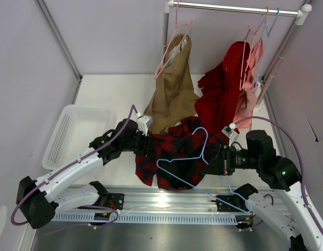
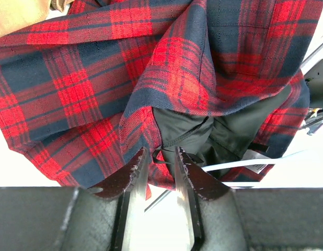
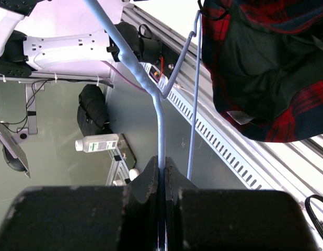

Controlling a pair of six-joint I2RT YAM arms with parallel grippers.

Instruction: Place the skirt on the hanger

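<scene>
- Metal rail (image 1: 166,201): running along the near edge of the worktop (image 1: 109,94) and carrying both arm bases.
- Right hand (image 3: 162,166): reaching in from the near right corner and clenching flat on the wire of the hanger, jaws pressed together with the wire between them.
- Hanger (image 3: 119,43): light-blue wire, being held above the middle of the near edge. In the top view its triangle is lying across the front of the skirt and its hook is pointing toward the far edge.
- Left hand (image 2: 159,157): reaching in from the near left corner, jaws standing only slightly apart at the skirt's edge, not yet gripping it.
- Skirt (image 2: 166,78): red and navy plaid, lying bunched on the worktop between the two hands at the middle of the near edge. Its dark lining and a white label are showing.
- White basket (image 1: 61,137): mesh-walled, sitting at the left edge of the worktop, well apart from the skirt.
- Tan garment (image 1: 172,94): hanging down toward the middle of the worktop, its lower end just beyond the skirt.
- Plain red garment (image 1: 221,94): hanging beside the tan one, toward the right edge.
- Pink hangers (image 1: 165,53): hanging from the clothes rod.
- Clothes rod (image 1: 234,7): running above the far right corner.
</scene>
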